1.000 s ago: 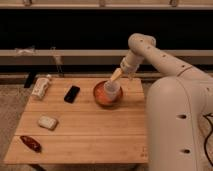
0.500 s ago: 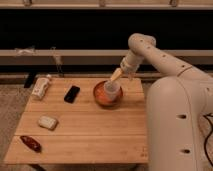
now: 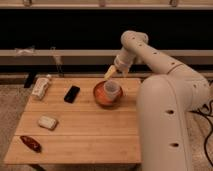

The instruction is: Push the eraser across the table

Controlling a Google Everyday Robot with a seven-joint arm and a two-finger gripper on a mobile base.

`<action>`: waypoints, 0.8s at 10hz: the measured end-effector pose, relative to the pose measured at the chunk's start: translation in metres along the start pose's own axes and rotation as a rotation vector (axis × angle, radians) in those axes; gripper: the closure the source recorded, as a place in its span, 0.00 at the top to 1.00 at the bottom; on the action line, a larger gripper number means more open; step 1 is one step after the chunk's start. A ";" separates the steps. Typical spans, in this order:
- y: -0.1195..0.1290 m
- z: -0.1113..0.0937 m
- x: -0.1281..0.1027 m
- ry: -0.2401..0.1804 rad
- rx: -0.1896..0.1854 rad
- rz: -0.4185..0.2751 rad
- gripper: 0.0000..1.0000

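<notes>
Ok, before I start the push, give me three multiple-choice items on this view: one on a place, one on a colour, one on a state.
1. The eraser lies:
A. left of the bowl
B. inside the bowl
C. on the floor

2. The bowl is:
A. blue
B. green
C. orange

3. The gripper is:
A. pressing on the eraser
B. hovering over the bowl, holding nothing
C. out of view

Answers:
1. A, since the black slab lies flat on the wood, apart from the bowl on its left.
2. C, since its rim and inside show orange.
3. B, since the arm reaches in from the right and ends above the bowl, well clear of the eraser.
</notes>
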 end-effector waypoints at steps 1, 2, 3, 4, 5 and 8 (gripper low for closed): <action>0.012 0.002 -0.013 -0.013 0.001 -0.036 0.80; 0.023 0.005 -0.026 -0.025 0.000 -0.073 0.80; 0.036 0.007 -0.037 -0.035 -0.004 -0.111 0.80; 0.042 0.008 -0.043 -0.040 -0.006 -0.134 0.78; 0.054 0.013 -0.052 -0.042 -0.011 -0.171 0.67; 0.080 0.030 -0.068 -0.022 -0.029 -0.249 0.39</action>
